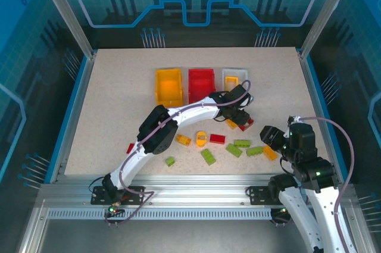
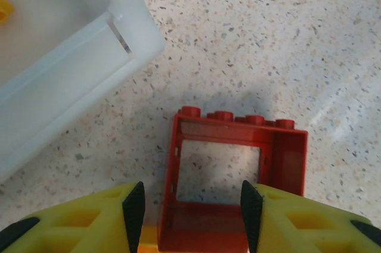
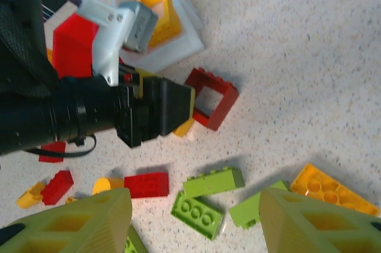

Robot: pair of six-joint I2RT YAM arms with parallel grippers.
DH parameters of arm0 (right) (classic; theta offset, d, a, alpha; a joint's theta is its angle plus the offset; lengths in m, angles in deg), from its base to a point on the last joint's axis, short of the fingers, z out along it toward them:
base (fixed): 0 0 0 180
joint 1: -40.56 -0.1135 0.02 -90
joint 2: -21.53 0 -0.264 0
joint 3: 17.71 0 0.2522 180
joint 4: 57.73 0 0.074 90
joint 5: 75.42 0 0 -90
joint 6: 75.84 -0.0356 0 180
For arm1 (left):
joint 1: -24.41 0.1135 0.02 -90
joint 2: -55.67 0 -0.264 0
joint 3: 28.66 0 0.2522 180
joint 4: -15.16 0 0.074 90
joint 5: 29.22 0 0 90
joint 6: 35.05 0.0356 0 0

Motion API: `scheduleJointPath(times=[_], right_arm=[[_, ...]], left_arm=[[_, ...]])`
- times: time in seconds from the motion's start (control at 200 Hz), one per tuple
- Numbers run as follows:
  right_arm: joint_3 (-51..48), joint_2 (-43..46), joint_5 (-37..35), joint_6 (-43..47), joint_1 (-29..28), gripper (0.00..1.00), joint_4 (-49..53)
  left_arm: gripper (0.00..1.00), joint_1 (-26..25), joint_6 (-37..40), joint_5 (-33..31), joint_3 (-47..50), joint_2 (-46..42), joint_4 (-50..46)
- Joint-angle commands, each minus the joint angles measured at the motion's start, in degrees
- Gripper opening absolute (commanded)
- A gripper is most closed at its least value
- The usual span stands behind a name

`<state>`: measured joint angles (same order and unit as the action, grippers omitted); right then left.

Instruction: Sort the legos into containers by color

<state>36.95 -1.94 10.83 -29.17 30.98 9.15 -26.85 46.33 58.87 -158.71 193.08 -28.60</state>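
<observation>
Three bins stand in a row at the upper middle of the overhead frame: a yellow-orange bin (image 1: 168,85), a red bin (image 1: 202,84) and a white bin (image 1: 235,72). A yellow frame piece (image 3: 158,3) lies in the white one. I can't make out any contents in the other two.

The legos (image 1: 217,139) are scattered in a band at the lower centre, in green, red and orange. A lone red brick (image 1: 130,147) lies off to the left, on the broad bare stretch of the tabletop (image 1: 107,98). The right side is tighter, as the right gripper (image 1: 272,138) sits close to the blue edge there.

The left arm (image 1: 178,116) curves across to the white bin, and the left gripper (image 1: 240,116) hovers just below it. Only its wrist view gives the detail. A red frame brick (image 2: 238,169) lies flat beside the bin's corner (image 2: 71,68), partly between the parted fingers (image 2: 134,214), and nothing is clamped. The right wrist view shows that gripper (image 3: 161,110) from the side, over the frame's edge (image 3: 211,98). In the same view the right gripper (image 3: 193,217) is spread wide above green bricks (image 3: 213,181), holding nothing.
</observation>
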Motion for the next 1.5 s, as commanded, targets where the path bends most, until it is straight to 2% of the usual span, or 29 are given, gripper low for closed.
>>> scheduleJointPath(times=[0.0,0.2,0.54,0.715,0.775,0.915,1.01,1.11,1.226,1.356,1.416,1.496], right_arm=[[-0.6,0.5,2.0,-1.1,0.4,0.59,2.1],[-0.8,-0.4,2.9,-1.1,0.4,0.59,1.4],[-1.1,-0.1,1.8,-0.5,0.4,0.59,1.7],[-0.1,-0.3,0.5,1.2,0.4,0.59,1.8],[0.7,-0.7,0.2,2.1,0.4,0.59,1.6],[2.6,-2.2,1.3,5.2,0.4,0.59,-0.2],[4.2,-4.6,5.4,8.7,-0.6,0.53,-4.6],[6.3,-9.4,3.8,11.0,-6.8,0.53,-8.9],[8.3,-17.3,-4.5,11.3,-20.9,0.53,-15.4],[13.5,-30.6,-15.5,11.6,-36.9,0.56,-22.3],[16.4,-36.6,-17.0,10.9,-39.7,0.56,-24.1],[19.0,-42.3,-16.9,8.2,-40.5,0.56,-26.0]], left_arm=[[0.5,0.3,1.9,-1.4,-3.1,1.9,-2.5],[0.44,0.8,1.7,-1.4,-5.6,4.2,-3.2],[0.12,0.1,1.5,0.8,-7.1,4.1,-3.2],[0.0,-1.2,-0.6,-0.6,-3.2,-2.0,-0.3],[0.0,-1.1,-2.5,-1.8,-1.3,-5.0,0.4],[0.0,-0.6,-6.5,-8.3,4.6,-14.7,0.4],[0.0,1.8,-9.6,-13.7,9.6,-21.9,-2.1],[0.0,7.3,-12.7,-17.0,14.0,-27.8,-6.3],[0.0,15.6,-13.6,-17.7,18.8,-32.4,-8.1],[0.0,24.3,-13.9,-19.4,19.6,-32.8,-10.6],[0.0,27.2,-13.5,-19.9,19.2,-31.7,-10.5],[0.0,29.9,-12.9,-21.5,16.9,-28.6,-11.2]])
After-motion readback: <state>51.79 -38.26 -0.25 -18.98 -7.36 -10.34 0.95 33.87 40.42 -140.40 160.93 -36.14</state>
